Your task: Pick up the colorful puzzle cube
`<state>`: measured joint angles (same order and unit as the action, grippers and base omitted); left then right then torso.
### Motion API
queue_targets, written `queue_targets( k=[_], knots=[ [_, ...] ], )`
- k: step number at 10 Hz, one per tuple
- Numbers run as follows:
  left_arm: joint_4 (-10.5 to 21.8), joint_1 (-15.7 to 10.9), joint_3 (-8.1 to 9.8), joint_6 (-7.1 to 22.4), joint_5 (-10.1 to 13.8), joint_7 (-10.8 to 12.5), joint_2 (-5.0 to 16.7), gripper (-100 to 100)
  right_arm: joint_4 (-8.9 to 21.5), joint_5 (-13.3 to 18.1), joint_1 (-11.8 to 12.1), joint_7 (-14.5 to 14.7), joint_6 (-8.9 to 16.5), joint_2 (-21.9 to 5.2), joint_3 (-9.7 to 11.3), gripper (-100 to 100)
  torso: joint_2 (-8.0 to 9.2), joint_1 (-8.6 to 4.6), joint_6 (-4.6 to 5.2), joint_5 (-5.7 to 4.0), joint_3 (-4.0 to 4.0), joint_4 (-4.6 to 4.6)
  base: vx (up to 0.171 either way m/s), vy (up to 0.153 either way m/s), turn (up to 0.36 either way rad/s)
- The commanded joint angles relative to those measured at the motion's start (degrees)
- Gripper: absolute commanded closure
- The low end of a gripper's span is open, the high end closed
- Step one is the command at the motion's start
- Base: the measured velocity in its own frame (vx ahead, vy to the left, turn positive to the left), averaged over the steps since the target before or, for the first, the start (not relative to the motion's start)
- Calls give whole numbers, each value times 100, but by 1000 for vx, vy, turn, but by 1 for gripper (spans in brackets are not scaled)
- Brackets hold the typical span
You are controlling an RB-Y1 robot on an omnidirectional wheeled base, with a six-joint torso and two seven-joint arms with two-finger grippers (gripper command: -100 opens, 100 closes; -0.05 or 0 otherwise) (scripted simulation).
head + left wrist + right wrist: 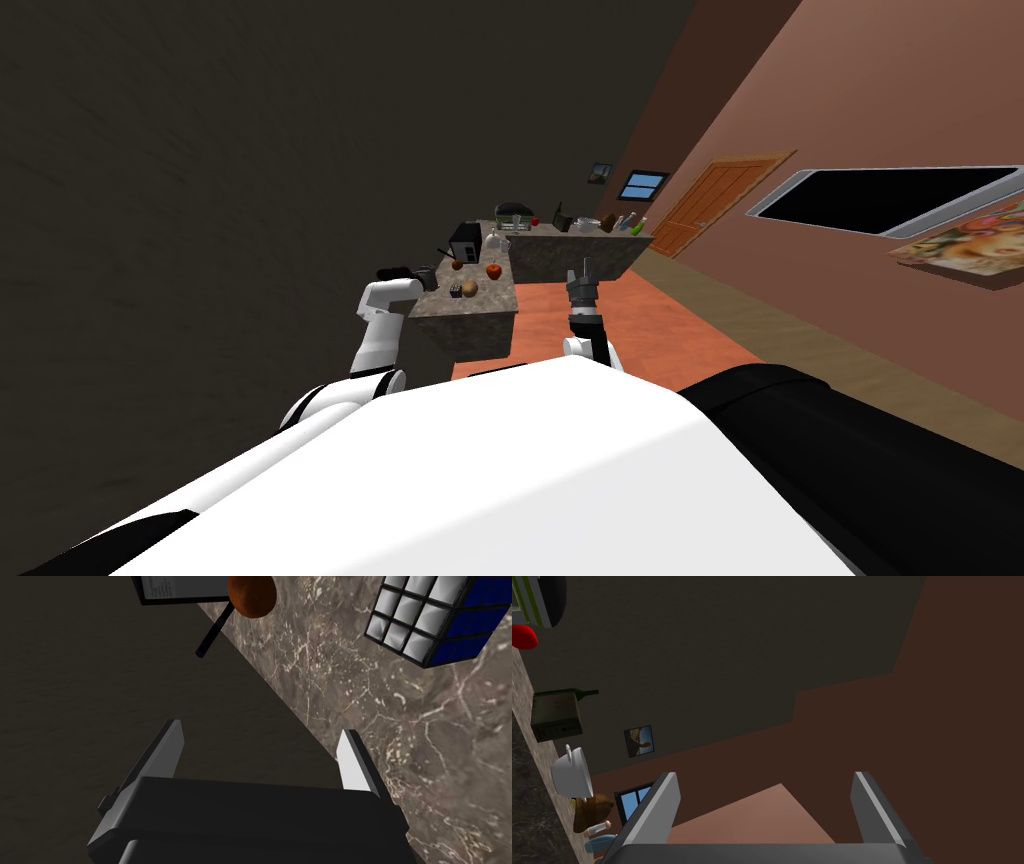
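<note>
Left wrist view: puzzle cube (430, 621) is seen resting on the marbled grey-brown counter (400, 736), in from its edge, ahead of the left gripper (260, 756) and off beyond one finger. A white nine-square face and a blue face are shown. The cube is judged light and rigid, with smooth flat faces. A slip is thought likely if it is pinched across corners, so hold is best taken on two opposite flat faces, fingers square to them, near mid-height. An orange-brown round fruit (251, 596) and a black appliance (175, 588) are noted farther along the counter, apart from the cube.

Left gripper is spread wide with nothing between the fingers, and is poised over the counter's edge, half above a dark flat surface. Head view: left forearm is bent in toward the counter's near corner, with the cube (455, 292) just beyond it. Right gripper (585, 275) is raised upright, well apart from the cube, fingers parted and empty.
</note>
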<state>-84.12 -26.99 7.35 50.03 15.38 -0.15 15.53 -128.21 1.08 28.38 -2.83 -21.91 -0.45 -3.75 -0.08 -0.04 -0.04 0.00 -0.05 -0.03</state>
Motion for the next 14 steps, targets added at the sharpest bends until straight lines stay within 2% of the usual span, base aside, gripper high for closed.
queue_targets(
  k=[1,2,4,5,7,8,10,11,12,13,14],
  knots=[
    [70,-54,2,244,-4,6,-2,-100,0,0,0,0,0,0,0,0,0,0,0,0,0,0,8,-5,8],
    [305,-306,25,441,4,33,14,-100,0,0,0,0,0,0,0,0,4,1,0,0,2,1,13,-6,-34],
    [361,-322,25,696,4,33,14,-100,0,0,0,0,0,0,0,0,1,-1,1,0,1,0,16,-5,-13],
    [649,-580,48,910,8,62,32,-100,0,0,0,0,0,0,0,0,3,1,-1,0,1,0,23,-8,-36],
    [649,-580,48,1133,8,62,32,-100,0,0,0,0,0,0,0,0,-1,-1,0,0,0,0,17,-4,-10],
    [929,-827,69,1344,7,91,53,-100,0,0,0,0,0,0,0,0,3,2,-1,0,2,0,19,-7,-34],
    [929,-827,69,1553,7,91,53,-100,0,0,0,0,0,0,0,0,-1,0,0,0,0,0,20,-3,-11],
    [1202,-1061,88,1765,3,121,76,-100,0,0,0,0,0,0,0,0,2,2,-1,1,1,0,24,-8,-38],
    [1202,-1061,88,1917,3,121,76,-100,0,0,0,0,0,0,0,0,-1,-1,1,0,0,0,25,-5,-22],
    [1456,-1281,106,2085,-5,152,101,-100,0,0,0,0,0,0,0,0,-1,0,-1,0,-1,0,39,-6,-29],
    [1467,-1281,106,2256,-5,152,101,-100,0,0,0,0,0,0,0,0,-6,-1,0,0,-3,-1,35,-5,-18]
  ],
)
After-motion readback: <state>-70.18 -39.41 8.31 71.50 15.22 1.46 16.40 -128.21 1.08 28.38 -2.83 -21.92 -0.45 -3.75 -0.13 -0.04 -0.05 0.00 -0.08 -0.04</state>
